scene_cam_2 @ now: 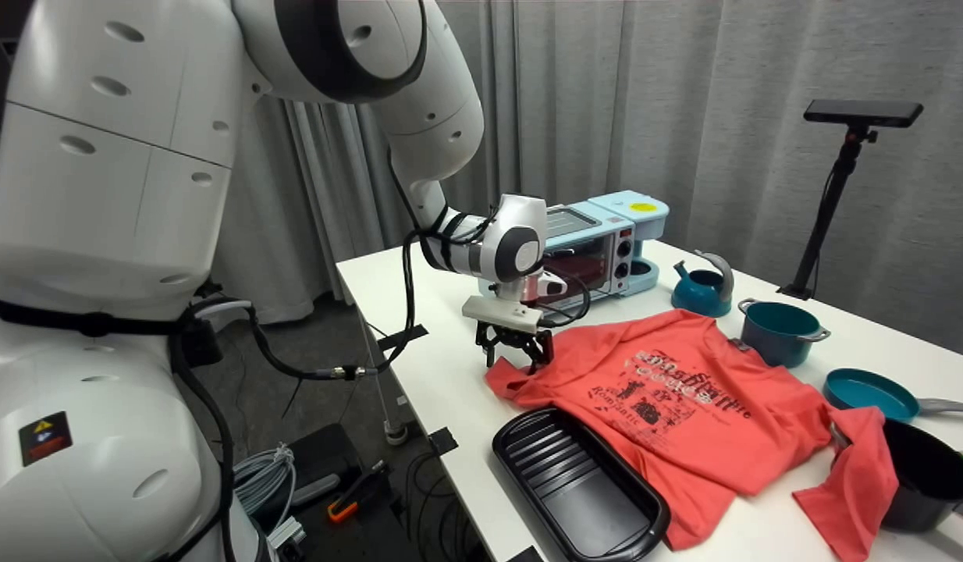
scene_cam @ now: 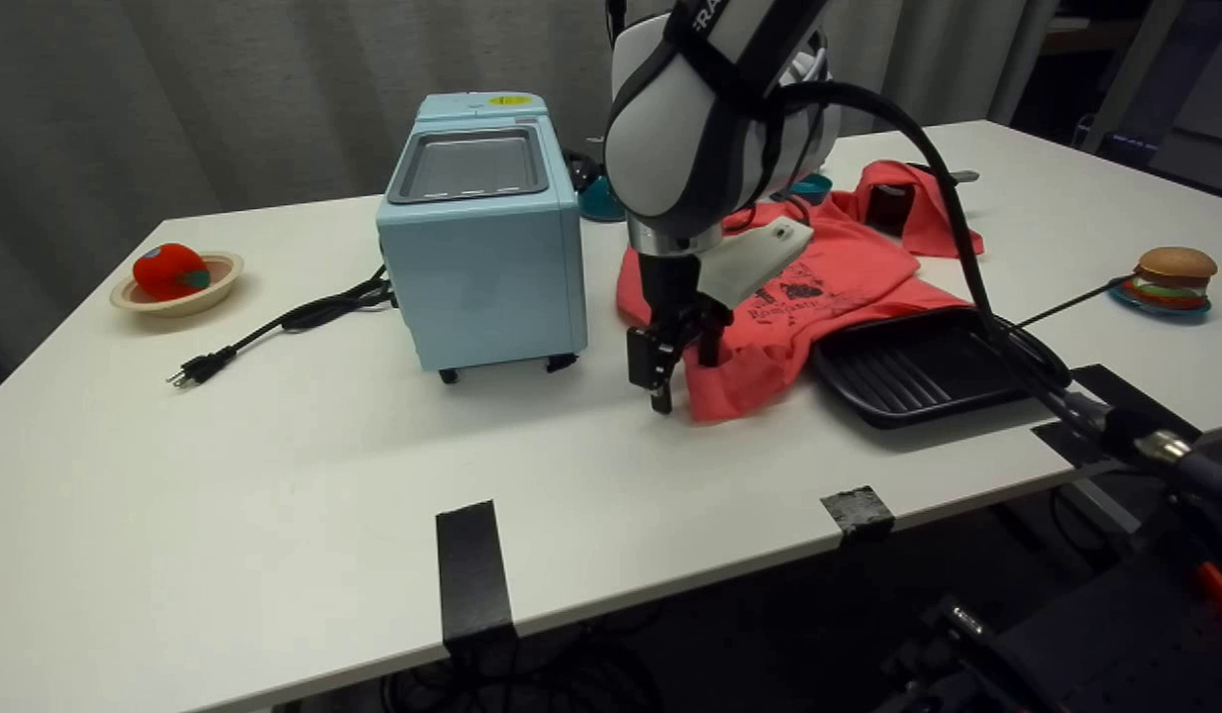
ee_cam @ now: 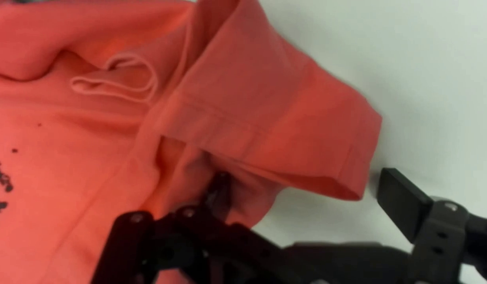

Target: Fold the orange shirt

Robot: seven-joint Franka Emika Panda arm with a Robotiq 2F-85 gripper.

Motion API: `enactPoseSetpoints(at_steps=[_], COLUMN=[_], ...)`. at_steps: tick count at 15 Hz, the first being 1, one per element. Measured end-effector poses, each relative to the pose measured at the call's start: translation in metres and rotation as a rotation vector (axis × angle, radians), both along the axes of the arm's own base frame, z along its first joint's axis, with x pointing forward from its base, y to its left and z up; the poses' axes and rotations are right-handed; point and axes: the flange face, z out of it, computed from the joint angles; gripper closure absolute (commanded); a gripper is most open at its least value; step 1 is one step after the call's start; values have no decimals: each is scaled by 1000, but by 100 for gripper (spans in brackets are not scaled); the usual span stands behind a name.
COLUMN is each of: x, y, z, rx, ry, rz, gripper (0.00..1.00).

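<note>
well, the orange shirt (scene_cam_2: 676, 417) is lying on the white table (scene_cam: 274, 535), all wrinkly, with its dark picture and words facing up. the gripper (scene_cam_2: 514, 363) is down low at one sleeve (ee_cam: 275, 118). its two fingers (ee_cam: 403, 203) are spread far apart, and part of the sleeve lies loose between them. in the wrist view, one finger is right at the cloth, and the other is over the table, just past the sleeve's edge. i cannot tell if that first one touches it. the other sleeve (scene_cam_2: 848, 492) lies over part of a black pot (scene_cam_2: 912, 515). right beside the shirt is a black tray (scene_cam_2: 602, 511) with bumpy lines. a light-blue oven (scene_cam: 487, 287) stands near the gripper. on the far side of the shirt, in an exterior view, are a blue-green kettle (scene_cam_2: 692, 298), a blue-green pot (scene_cam_2: 770, 339) and a blue-green pan (scene_cam_2: 872, 393). well away from the shirt, a red tomato (scene_cam: 168, 272) sits in a pale bowl (scene_cam: 182, 306). a burger (scene_cam: 1172, 275) sits on a little plate (scene_cam: 1161, 306).
</note>
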Motion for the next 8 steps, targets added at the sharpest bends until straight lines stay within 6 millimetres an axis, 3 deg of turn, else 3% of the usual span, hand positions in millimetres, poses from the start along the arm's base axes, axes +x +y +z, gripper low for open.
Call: enactPoseSetpoints(at_steps=[8], x=[7], y=[-2], z=[12], rx=[-9], ry=[6], rz=[-6], gripper=[95])
